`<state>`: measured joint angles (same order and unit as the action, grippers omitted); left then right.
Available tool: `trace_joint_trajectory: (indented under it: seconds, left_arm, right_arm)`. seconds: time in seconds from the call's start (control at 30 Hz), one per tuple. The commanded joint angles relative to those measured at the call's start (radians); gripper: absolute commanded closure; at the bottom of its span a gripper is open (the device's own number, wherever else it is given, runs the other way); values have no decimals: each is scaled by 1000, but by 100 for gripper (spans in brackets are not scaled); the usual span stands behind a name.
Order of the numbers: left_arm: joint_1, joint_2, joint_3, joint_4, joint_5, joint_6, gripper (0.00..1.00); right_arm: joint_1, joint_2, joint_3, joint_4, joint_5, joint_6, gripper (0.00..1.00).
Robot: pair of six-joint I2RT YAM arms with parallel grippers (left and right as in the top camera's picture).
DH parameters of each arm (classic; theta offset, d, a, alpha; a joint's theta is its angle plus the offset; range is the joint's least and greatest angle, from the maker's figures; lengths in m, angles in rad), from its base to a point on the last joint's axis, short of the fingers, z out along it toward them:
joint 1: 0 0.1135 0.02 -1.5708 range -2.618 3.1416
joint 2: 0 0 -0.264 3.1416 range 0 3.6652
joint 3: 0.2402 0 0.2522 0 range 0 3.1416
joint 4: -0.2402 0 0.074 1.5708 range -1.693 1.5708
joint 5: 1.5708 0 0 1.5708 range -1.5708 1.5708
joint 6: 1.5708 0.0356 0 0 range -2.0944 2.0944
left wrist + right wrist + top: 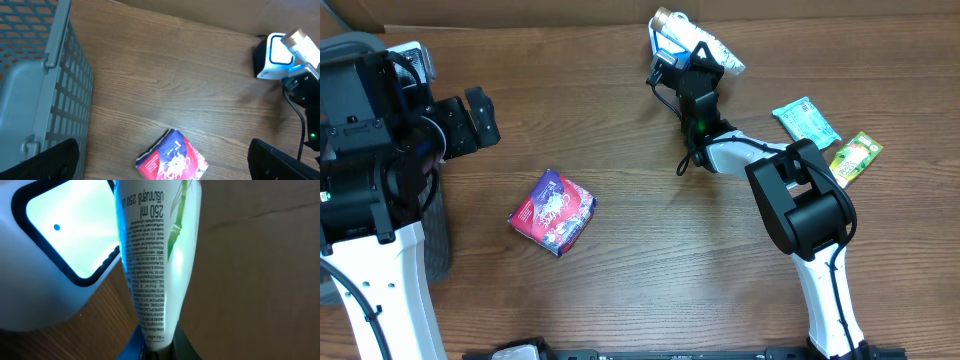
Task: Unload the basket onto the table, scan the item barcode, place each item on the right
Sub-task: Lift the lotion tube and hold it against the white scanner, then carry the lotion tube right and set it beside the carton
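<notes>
We see the right end effector [692,62] clamped on the crimped end of a white tube [155,255], holding it just beside the scanner's [65,245] lit window at the far edge of the tabletop [650,260]. The left end effector [483,118] gapes wide beside a grey basket [75,100], and a red packet [553,211] lies well apart from the tube.

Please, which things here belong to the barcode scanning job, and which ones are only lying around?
For the job:
- tube, held in the right gripper
- barcode scanner, lit, right beside the tube

Lying around:
- red packet
- teal packet
- green packet
- grey basket
</notes>
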<state>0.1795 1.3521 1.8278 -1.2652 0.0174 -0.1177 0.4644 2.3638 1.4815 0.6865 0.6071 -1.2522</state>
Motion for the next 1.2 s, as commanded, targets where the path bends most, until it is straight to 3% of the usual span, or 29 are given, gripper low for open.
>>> trace_joint_trajectory:
  seconds: [0.0,0.23,0.33,0.43,0.53,0.63,0.87,1.07,1.17]
  left_arm:
    - [3,2,13,1,-6,-2,0]
    - [3,2,13,1,-6,-2,0]
    - [3,2,13,1,-6,-2,0]
    - [3,2,13,1,-6,-2,0]
    - [3,2,13,1,-6,-2,0]
    - [3,2,13,1,-6,-2,0]
    - [3,2,13,1,-6,-2,0]
    - [3,2,13,1,-6,-2,0]
    - [3,2,13,1,-6,-2,0]
  right_arm:
    - [-5,-16,18,85,21,10,96]
    - [22,-62,18,142,40,13,96]
    - [49,-137,18,140,113,115,96]
    - [74,-253,18,65,160,190,96]
    - [92,-395,18,-117,150,294,96]
    - [103,-548,18,-420,67,459,96]
    - [18,-880,18,-1017,-225,1125,96]
    - [-238,-1009,18,-1316,-666,1524,96]
    - [-401,-1004,15,-1434,-772,1665,96]
